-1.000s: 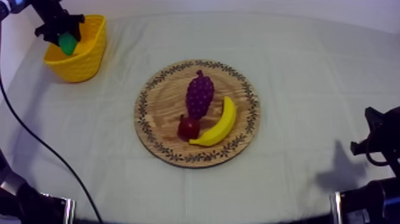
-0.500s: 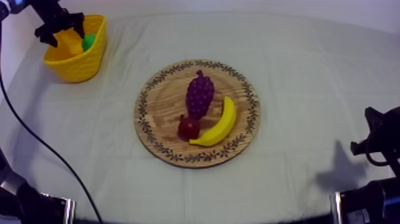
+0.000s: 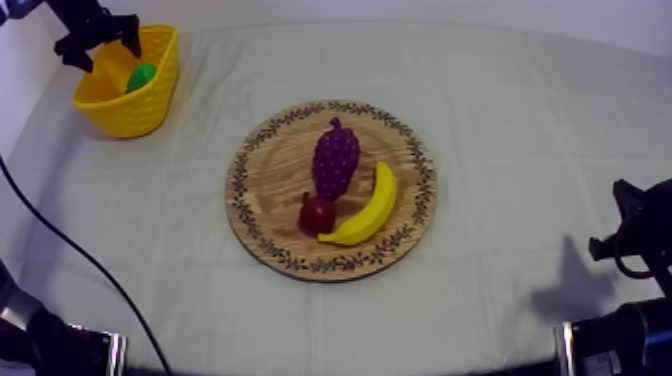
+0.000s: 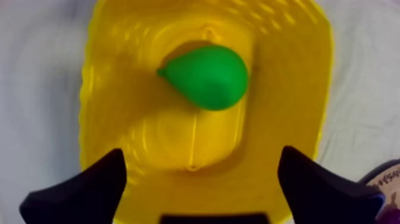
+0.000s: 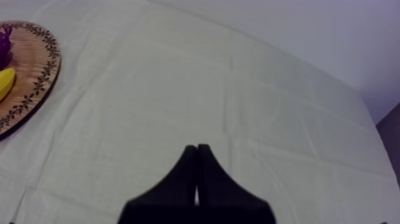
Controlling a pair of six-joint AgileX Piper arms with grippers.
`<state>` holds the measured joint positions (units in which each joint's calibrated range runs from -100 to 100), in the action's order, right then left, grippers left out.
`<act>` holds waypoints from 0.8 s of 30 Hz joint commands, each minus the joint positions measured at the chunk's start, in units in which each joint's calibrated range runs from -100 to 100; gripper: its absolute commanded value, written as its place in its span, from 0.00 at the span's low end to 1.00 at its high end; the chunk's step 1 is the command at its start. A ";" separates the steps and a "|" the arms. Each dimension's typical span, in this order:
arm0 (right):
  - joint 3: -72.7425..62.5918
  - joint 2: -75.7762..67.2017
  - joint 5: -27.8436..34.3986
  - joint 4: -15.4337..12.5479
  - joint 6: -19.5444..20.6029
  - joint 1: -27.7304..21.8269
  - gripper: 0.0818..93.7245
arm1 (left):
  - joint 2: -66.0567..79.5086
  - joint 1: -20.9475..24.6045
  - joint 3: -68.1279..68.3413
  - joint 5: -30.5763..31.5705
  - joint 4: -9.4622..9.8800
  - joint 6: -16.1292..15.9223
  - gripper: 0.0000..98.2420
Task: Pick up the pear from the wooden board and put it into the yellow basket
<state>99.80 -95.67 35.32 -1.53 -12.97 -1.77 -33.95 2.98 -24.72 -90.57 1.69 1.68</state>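
The green pear point(image 3: 140, 77) lies inside the yellow basket point(image 3: 150, 105) at the table's far left. My left gripper point(image 3: 97, 38) hovers above the basket, open and holding nothing. From the left wrist, the pear point(image 4: 207, 77) rests on the floor of the basket point(image 4: 119, 107), and the two black fingers point(image 4: 77, 193) stand wide apart over the basket's near side. The round wooden board point(image 3: 270, 170) sits mid-table. My right gripper point(image 5: 197, 154) is shut on nothing above bare cloth; its arm point(image 3: 630, 240) rests at the right edge.
On the board lie a purple bunch of grapes point(image 3: 335, 160), a banana point(image 3: 368, 208) and a small red fruit point(image 3: 317, 214). The board's rim point(image 5: 36, 89) and the banana's tip point(image 5: 5, 83) lie off to one side of my right gripper. Grey-white cloth point(image 3: 520, 130) covers the table.
My left gripper has let go of the pear, which dropped into the basket. The gripper then stayed above the basket. The right arm stayed still.
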 commanded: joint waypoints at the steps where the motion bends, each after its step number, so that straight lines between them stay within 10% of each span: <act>1: -0.02 0.00 0.08 -0.01 0.00 0.01 0.00 | 1.95 -0.20 0.52 -0.09 -0.04 -0.09 0.98; 24: -0.02 0.00 0.08 -0.01 0.00 0.01 0.00 | 26.43 -2.52 18.73 2.68 0.83 -0.28 0.60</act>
<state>99.80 -95.67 35.37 -1.53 -12.97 -1.77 -9.59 0.49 -7.93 -88.15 2.54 1.36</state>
